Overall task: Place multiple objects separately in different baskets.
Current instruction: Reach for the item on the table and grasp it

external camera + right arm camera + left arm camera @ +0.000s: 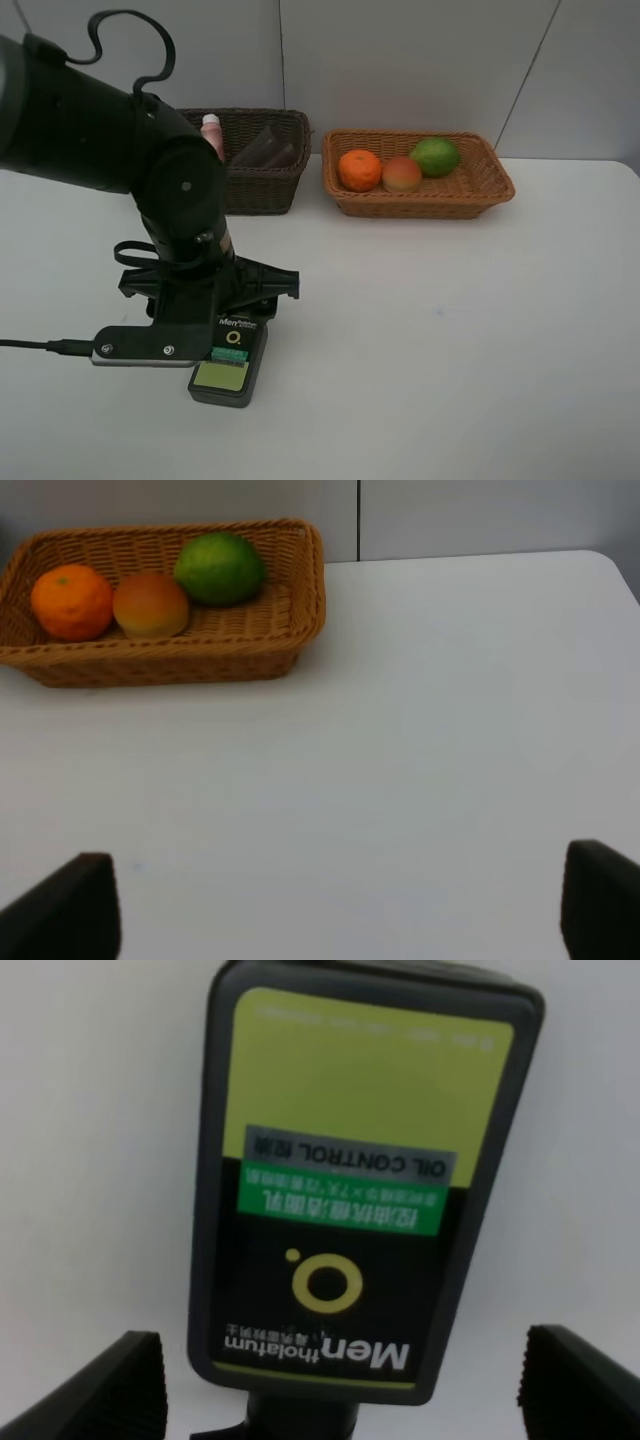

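Observation:
The dark green-labelled pump bottle (230, 362) (350, 1190) lies flat on the white table, label up. My left gripper (345, 1385) hovers low over its neck end, open, one finger on each side and not touching it. The dark brown basket (262, 190) holds the pink white-capped bottle (211, 131) and the mauve cup (266, 150). The light tan basket (430, 200) (170, 660) holds the orange (360, 170) (71, 601), the peach-like fruit (402, 174) (150, 605) and the green fruit (435, 156) (220, 568). My right gripper (335, 910) stands open over bare table.
The left arm (120, 140) is bulky and covers part of the dark basket and the bottle's pump end in the high view. Both baskets stand side by side at the table's back edge against a grey wall. The right arm is outside the high view.

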Robot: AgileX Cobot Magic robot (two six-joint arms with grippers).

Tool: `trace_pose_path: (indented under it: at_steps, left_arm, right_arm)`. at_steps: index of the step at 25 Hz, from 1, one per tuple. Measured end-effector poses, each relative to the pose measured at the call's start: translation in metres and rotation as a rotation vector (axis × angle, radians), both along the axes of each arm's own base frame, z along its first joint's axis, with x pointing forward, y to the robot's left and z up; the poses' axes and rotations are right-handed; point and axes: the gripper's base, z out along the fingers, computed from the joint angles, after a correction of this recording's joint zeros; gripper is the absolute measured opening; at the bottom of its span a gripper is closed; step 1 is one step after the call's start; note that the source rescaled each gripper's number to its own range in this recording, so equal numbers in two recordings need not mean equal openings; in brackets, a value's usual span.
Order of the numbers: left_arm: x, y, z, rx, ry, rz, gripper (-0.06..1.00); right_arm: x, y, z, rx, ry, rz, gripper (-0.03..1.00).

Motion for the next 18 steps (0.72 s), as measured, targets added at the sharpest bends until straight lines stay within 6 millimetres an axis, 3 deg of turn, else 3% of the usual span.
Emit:
trace_pose_path:
  at_steps: [18]
  left_arm:
    - [-0.002,0.0,-0.016,-0.015,-0.003,-0.011,0.92]
  right_arm:
    - [0.0,0.0,0.0,0.0,0.0,0.0,0.86]
